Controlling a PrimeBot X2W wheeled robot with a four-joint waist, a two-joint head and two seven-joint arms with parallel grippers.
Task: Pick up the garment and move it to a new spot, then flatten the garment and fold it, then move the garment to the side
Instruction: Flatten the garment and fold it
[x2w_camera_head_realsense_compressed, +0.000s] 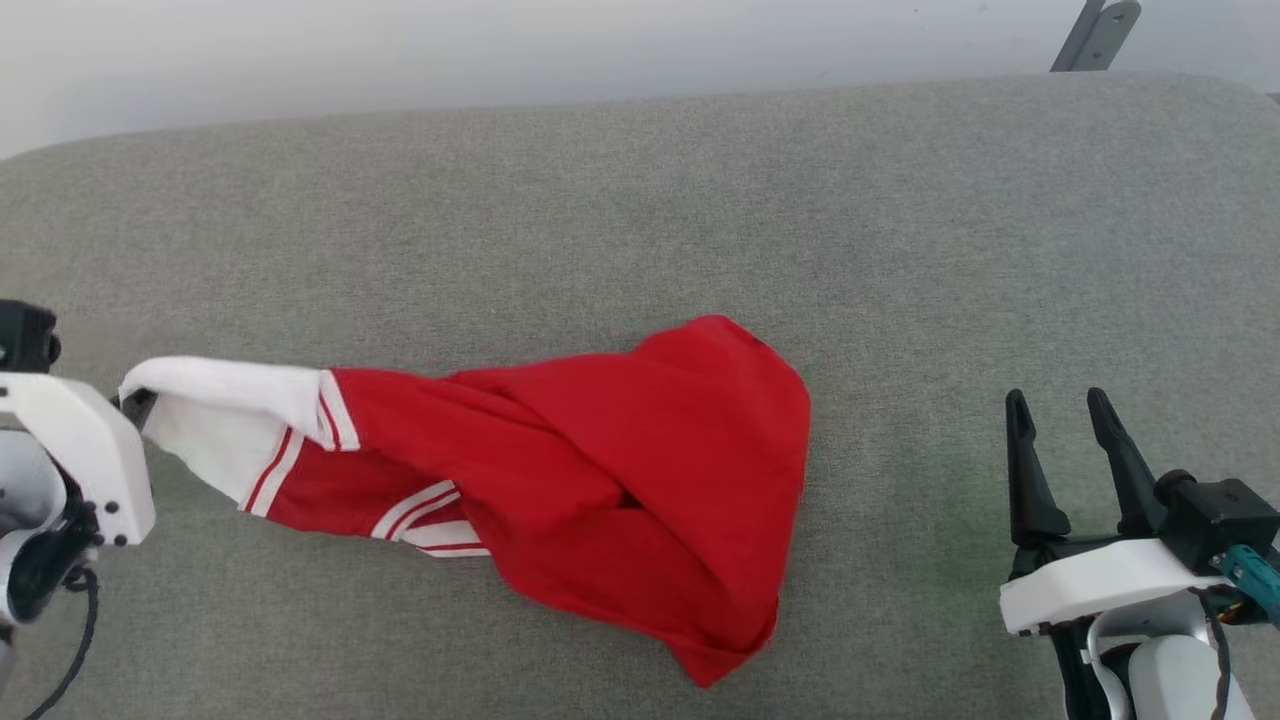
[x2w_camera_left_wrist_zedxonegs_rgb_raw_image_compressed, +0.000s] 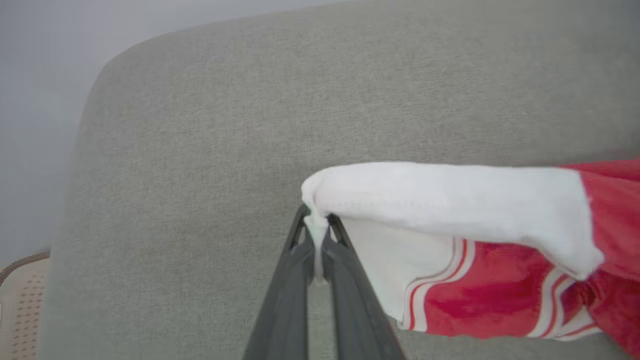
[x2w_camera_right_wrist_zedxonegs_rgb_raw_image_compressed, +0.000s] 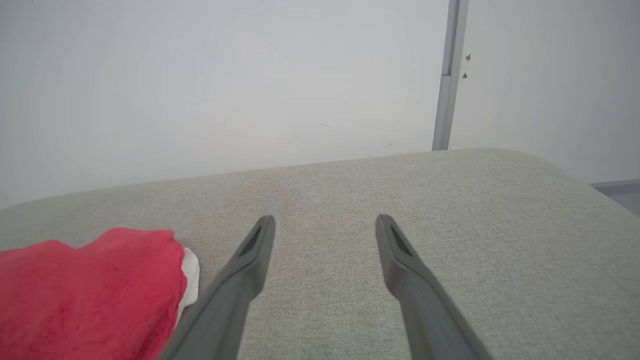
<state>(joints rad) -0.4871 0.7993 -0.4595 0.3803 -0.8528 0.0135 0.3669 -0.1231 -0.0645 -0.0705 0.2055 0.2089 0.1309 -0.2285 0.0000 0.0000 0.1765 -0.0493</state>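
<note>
Table (x2w_camera_head_realsense_compressed: 640, 180): covered in grey woven cloth with rounded corners. It carries everything noted below, and a pale wall is seen behind it.

Garment (x2w_camera_head_realsense_compressed: 600, 470): red, bunched and twisted, lying on the table left of centre in the head view. It is drawn out leftward into a taper, and its wide end is heaped toward the middle.

Left arm: seen at the left edge of the head view. The white wrist housing is angled inward and the fingers are directed at the garment's left tip.

Left end effector (x2w_camera_left_wrist_zedxonegs_rgb_raw_image_compressed: 316, 225): closed tight on a fold of the white sleeve (x2w_camera_head_realsense_compressed: 230, 410). The cloth is seen pinched between the fingertips in the left wrist view, with the sleeve pulled taut to its right.

Right arm: low at the right of the head view, with the fingers pointing up that view.

Right end effector (x2w_camera_head_realsense_compressed: 1058, 400): spread wide and holding nothing, above the bare table. It is well apart from the garment, whose heaped end lies to its left (x2w_camera_right_wrist_zedxonegs_rgb_raw_image_compressed: 90, 290).

Striped trim (x2w_camera_head_realsense_compressed: 338, 410): red and white bands are noted where sleeve meets body.

Hidden or unclear: the garment's front is lost in folds. The left arm is cut off by the frame edge. A beige perforated object (x2w_camera_left_wrist_zedxonegs_rgb_raw_image_compressed: 20, 300) beyond the table edge could not be identified.
</note>
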